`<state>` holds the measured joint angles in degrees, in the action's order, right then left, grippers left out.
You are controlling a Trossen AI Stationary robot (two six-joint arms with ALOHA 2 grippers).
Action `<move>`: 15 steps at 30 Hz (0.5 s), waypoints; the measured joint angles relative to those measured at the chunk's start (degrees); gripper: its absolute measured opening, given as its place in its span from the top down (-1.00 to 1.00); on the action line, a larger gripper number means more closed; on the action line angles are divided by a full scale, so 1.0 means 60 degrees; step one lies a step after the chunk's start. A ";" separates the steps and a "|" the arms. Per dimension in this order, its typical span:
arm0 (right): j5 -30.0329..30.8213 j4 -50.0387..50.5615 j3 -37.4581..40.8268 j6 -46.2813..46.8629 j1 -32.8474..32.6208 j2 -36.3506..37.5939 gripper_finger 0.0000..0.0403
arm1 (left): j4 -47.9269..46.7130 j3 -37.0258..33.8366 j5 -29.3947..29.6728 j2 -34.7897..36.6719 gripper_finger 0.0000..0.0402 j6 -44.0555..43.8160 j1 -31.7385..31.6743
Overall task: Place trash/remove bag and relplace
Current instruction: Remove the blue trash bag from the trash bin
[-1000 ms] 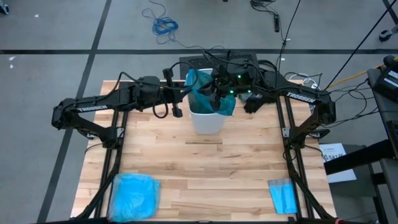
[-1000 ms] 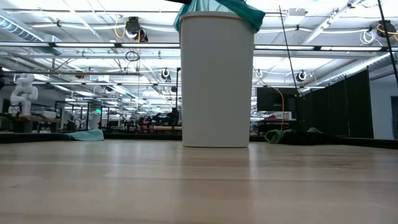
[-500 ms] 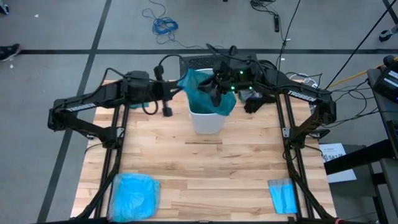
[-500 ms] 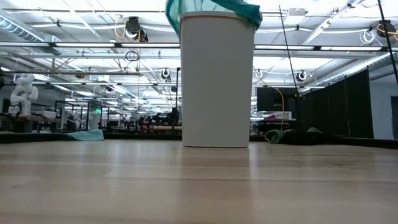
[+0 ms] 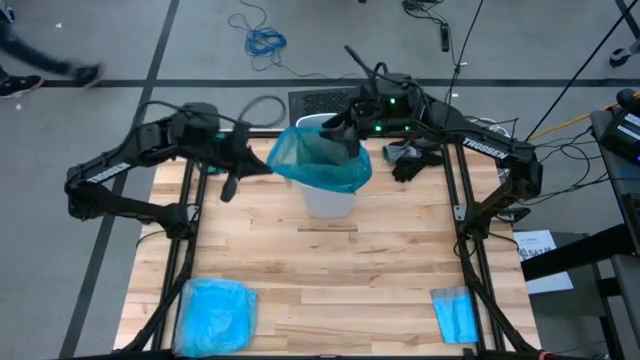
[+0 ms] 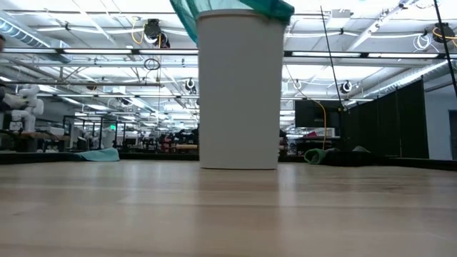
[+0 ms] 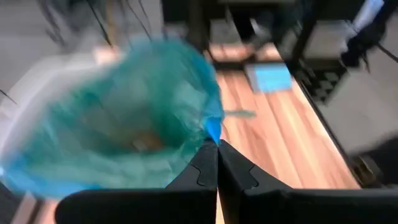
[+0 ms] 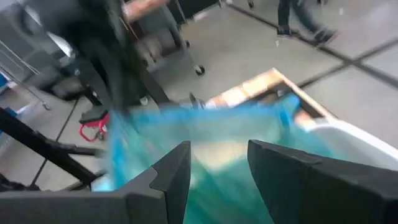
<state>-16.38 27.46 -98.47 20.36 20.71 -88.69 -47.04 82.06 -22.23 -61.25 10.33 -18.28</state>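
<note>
Thin translucent teal-green plastic bag, stretched wide over white plastic bin at upper centre of wooden bench. Rim pinched at left by closed left gripper; right gripper parted, gripping nothing. Lining step apparently underway; next, fitting liner over bin rim.

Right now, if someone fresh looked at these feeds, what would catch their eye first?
The teal bag, stretched wide over the white bin at the table's far middle. The left tool is shut on the bag's rim, pulling it leftward, while the right tool stands open at the opposite side. After that, the pale blue bag and the folded blue sheet at the near corners.
</note>
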 joint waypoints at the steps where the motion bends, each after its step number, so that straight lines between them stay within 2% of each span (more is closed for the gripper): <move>1: 0.0071 -0.0069 0.0218 0.0057 -0.0005 0.0080 0.26 | 0.0267 0.0002 0.0098 0.0117 1.00 0.0000 -0.0040; 4: 0.0392 -0.0593 0.1203 0.0398 -0.0031 0.0746 0.28 | 0.0521 0.0012 0.0294 0.0339 1.00 -0.0001 -0.0162; 8: 0.0991 -0.1925 0.3357 0.1318 -0.0025 0.2292 0.29 | -0.0267 0.0012 0.0334 0.0397 1.00 -0.0157 -0.0310; 12: 0.0926 -0.3783 0.5632 0.2931 -0.0065 0.3543 0.29 | -0.1140 0.0012 0.0352 0.0369 1.00 -0.0118 -0.0413; 15: 0.0758 -0.5070 0.6936 0.3938 -0.0409 0.3921 0.29 | -0.1284 0.0012 0.0374 0.0240 1.00 -0.0087 -0.0460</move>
<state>-11.84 -2.96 -56.85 43.98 18.26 -65.16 -54.74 82.13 -19.98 -59.81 9.81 -21.04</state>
